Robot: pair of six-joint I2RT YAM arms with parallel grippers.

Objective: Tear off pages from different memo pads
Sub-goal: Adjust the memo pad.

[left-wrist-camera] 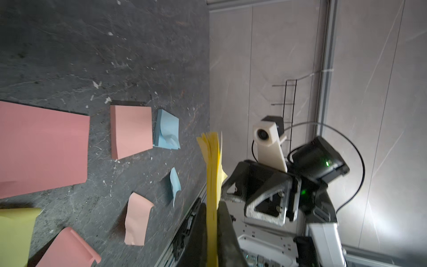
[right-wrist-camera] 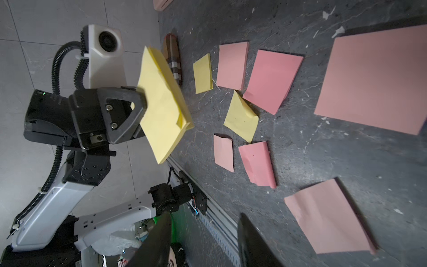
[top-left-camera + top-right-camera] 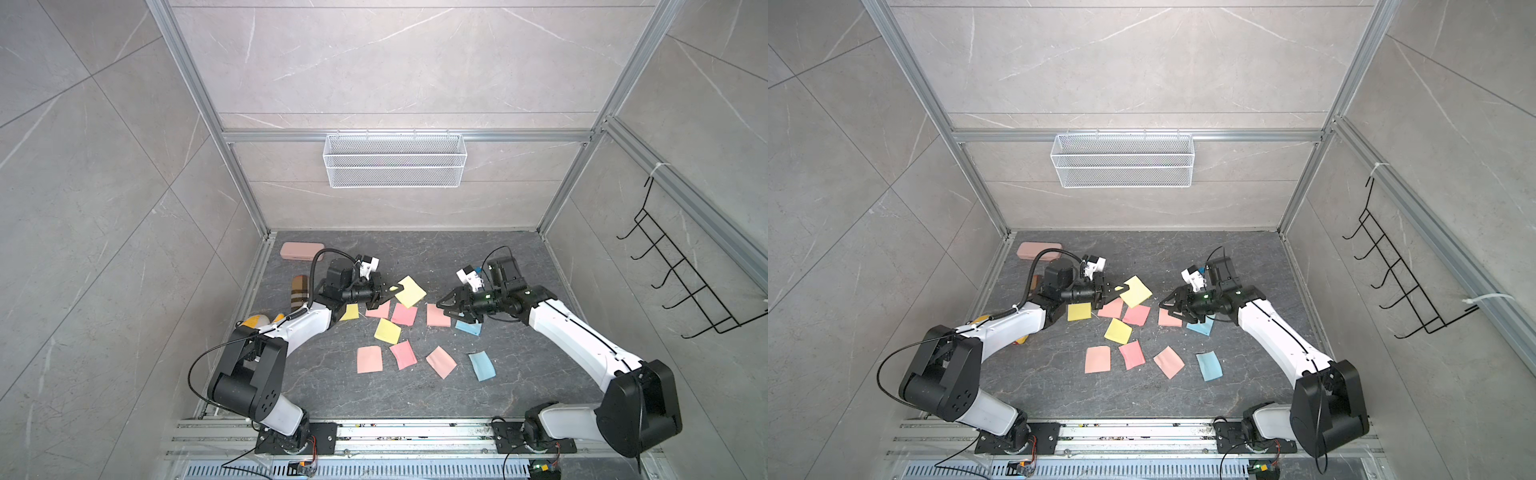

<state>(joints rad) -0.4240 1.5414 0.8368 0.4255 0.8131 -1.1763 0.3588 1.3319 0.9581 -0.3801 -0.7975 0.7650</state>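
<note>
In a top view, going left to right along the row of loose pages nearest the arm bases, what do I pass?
Pale pink page → deeper pink page → tilted pale pink page → light blue page.

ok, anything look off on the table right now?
The blue memo pad has a crumpled top sheet. Pale scraps litter the table. The yellow memo pad hangs tilted off the table, clamped in the left gripper, its free edge fanning apart.
</note>
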